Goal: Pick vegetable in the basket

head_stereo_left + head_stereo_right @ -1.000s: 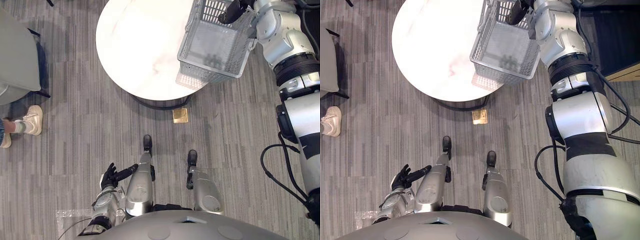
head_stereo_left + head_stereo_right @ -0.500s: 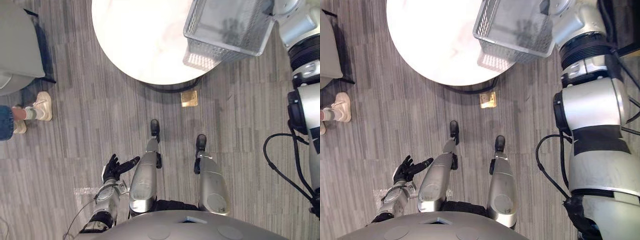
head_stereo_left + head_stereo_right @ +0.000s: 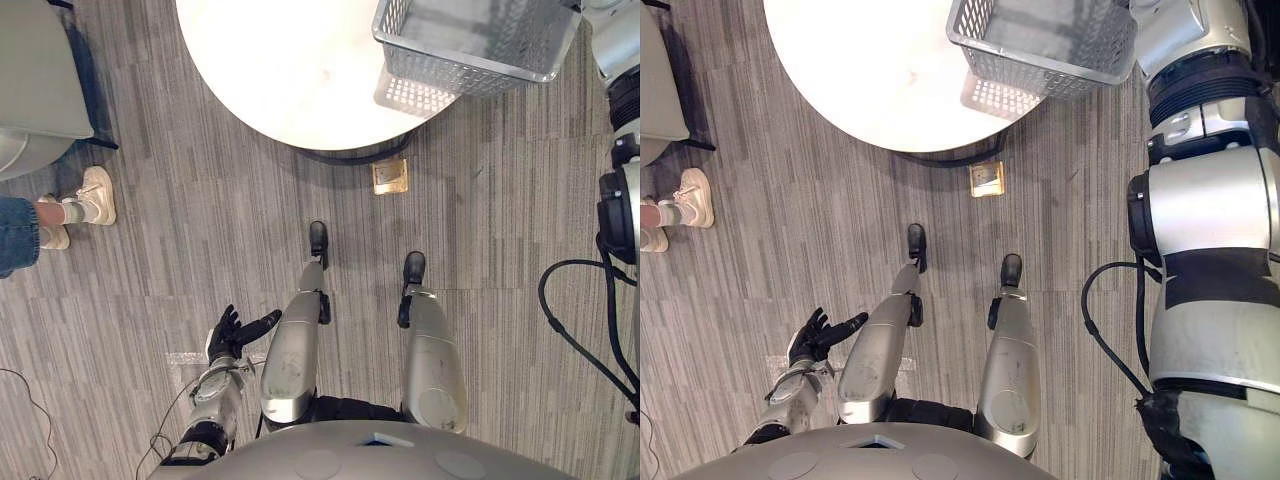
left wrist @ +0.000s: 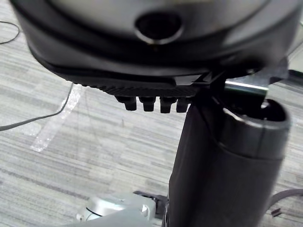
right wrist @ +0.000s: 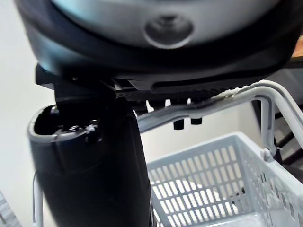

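Note:
A grey plastic mesh basket (image 3: 470, 45) hangs over the right edge of the round white table (image 3: 290, 70). My right hand (image 5: 90, 165) is shut on its light grey plastic handle (image 5: 208, 106), which runs between thumb and fingers, and the basket's wall (image 5: 208, 184) shows below the hand. I see no vegetable in the part of the basket that is in view. My left hand (image 3: 232, 333) hangs low by my left side above the floor, open with its fingers (image 4: 151, 103) spread and nothing in it.
A person's feet in pale shoes (image 3: 90, 195) stand on the grey striped carpet at the left. A grey seat (image 3: 40, 80) fills the upper left corner. A brass floor plate (image 3: 389, 176) lies just below the table's edge.
The whole picture has shifted, so the camera has moved; table and basket now lie nearer the top edge. The basket stays in my right hand. The left hand is unchanged.

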`<state>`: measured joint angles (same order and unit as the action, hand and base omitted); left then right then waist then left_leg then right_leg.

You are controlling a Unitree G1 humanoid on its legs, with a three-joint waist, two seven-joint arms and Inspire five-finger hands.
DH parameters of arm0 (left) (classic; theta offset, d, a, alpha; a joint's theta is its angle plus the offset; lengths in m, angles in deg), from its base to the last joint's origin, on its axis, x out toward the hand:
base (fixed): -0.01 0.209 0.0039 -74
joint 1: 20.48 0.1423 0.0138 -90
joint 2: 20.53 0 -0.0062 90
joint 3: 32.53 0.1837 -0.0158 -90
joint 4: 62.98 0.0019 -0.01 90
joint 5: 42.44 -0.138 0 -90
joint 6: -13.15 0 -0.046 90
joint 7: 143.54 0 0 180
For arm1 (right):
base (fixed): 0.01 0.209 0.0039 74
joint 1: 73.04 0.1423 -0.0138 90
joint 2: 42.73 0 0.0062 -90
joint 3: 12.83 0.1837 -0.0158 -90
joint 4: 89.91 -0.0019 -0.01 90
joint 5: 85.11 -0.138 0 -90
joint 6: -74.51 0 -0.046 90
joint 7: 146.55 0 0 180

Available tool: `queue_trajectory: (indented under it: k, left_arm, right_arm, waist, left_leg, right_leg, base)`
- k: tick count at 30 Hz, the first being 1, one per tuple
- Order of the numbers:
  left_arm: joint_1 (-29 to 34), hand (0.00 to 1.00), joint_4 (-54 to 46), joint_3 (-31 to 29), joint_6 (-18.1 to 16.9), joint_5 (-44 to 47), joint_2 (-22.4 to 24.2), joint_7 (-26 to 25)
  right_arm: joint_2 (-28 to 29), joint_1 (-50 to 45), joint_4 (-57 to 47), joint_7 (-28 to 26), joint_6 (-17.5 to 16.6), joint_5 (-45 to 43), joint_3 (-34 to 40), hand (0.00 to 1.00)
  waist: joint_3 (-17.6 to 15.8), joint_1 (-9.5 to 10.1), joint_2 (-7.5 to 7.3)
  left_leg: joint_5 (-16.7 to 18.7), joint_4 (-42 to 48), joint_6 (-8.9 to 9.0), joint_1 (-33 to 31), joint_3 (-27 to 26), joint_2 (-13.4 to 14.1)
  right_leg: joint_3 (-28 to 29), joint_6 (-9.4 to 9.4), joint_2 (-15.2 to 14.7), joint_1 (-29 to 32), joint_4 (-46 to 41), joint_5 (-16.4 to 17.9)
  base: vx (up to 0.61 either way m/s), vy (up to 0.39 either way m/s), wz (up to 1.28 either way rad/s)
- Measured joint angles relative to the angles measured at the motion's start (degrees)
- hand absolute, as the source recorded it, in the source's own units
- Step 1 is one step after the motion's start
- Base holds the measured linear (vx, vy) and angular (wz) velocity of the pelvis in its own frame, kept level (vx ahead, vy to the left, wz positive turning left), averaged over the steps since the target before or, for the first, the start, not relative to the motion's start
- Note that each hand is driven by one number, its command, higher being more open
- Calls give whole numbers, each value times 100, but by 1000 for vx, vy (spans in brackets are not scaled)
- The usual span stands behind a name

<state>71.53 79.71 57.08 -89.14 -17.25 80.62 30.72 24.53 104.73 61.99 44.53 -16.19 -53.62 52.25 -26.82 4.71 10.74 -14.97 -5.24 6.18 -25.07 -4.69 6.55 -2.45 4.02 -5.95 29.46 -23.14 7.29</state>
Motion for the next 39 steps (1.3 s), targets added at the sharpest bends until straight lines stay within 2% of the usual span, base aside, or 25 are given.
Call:
queue_trajectory:
  k: [11,16,20,26,29,34,39]
  left_arm:
    - [-211,100,77,5,0,-3,2,-2]
    - [-209,100,185,-29,21,-37,1,-5]
    - [-208,100,202,-189,130,-118,-8,7]
    - [-221,100,267,-453,136,-263,-13,42]
    - [-256,100,310,-626,139,-418,-19,88]
    - [-275,100,422,-832,266,-616,-21,107]
    - [-255,100,499,-982,374,-786,-23,121]
  right_arm:
    - [-69,-384,-209,58,-11,313,-8,0]
    - [-42,-829,-212,-81,-17,312,18,0]
    - [-14,-994,-280,-278,-10,390,10,0]
    - [138,-1344,-712,-516,-58,391,-56,0]
    - [198,-1632,-1065,-613,-137,307,-56,0]
    - [526,-2207,-1489,-694,-366,-18,-48,0]
    - [675,-2938,-1621,-752,-421,-346,141,0]
  waist:
    - [4,-24,5]
    - [8,-36,3]
    - [14,-100,-10]
    - [58,-122,-115]
    - [108,-137,-225]
    - [293,-174,-597]
    - [612,-210,-928]
  left_leg:
    - [-67,4,-57,148,56,-98]
    - [0,0,8,444,128,-96]
    - [59,1,-61,648,122,-96]
    - [40,12,-96,935,9,-87]
    - [56,3,-81,1056,-40,-8]
    - [161,-1,-43,1355,-205,194]
    - [263,0,2,1499,-291,209]
  right_leg:
    - [-23,17,-118,-86,-216,126]
    - [-102,35,-124,-475,-68,113]
    - [-140,119,-119,-841,236,-10]
    - [-50,165,-86,-1235,588,-161]
    - [-36,145,8,-1459,852,-291]
    - [100,85,205,-1821,1264,-513]
    - [136,112,245,-2034,1472,-558]
  base:
    - [21,-49,5]
    - [1,-21,4]
    - [23,5,-1]
    - [64,-5,-8]
    - [26,-34,-13]
    - [-11,-41,-23]
    - [-11,-9,-8]
